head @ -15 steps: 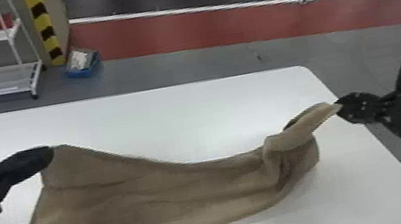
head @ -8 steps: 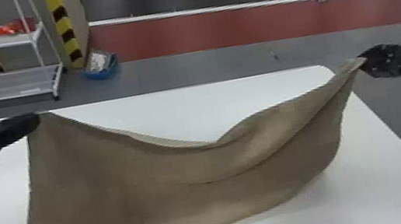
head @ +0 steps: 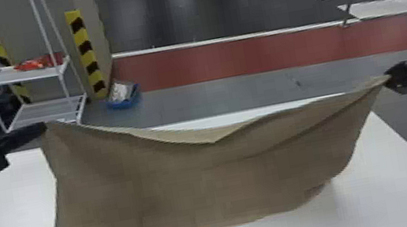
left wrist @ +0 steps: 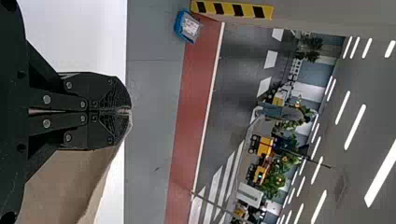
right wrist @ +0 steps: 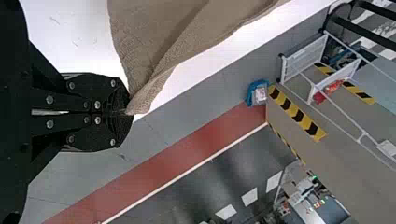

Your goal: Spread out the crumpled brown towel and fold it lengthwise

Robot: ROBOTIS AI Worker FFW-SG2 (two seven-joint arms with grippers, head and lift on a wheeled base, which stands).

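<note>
The brown towel (head: 203, 187) hangs stretched between both grippers above the white table, its top edge sagging in the middle. At its upper left corner my left gripper (head: 44, 128) is shut on the cloth. The upper right corner is pinched by my right gripper (head: 388, 77), out past the table's right side. In the left wrist view the left gripper (left wrist: 130, 111) holds the towel (left wrist: 70, 182) at its fingertips. In the right wrist view the right gripper (right wrist: 127, 112) grips a gathered point of the towel (right wrist: 159, 42).
Below the towel lies the white table (head: 398, 177), its right edge running diagonally. Beyond its far edge, on the floor, stand a white shelf rack (head: 42, 111) with a red item and a blue bin (head: 124, 97).
Both grippers have risen with the towel, and the right one has moved outward. The cloth, earlier bunched at its right end, has opened out. The head view has tilted upward.
</note>
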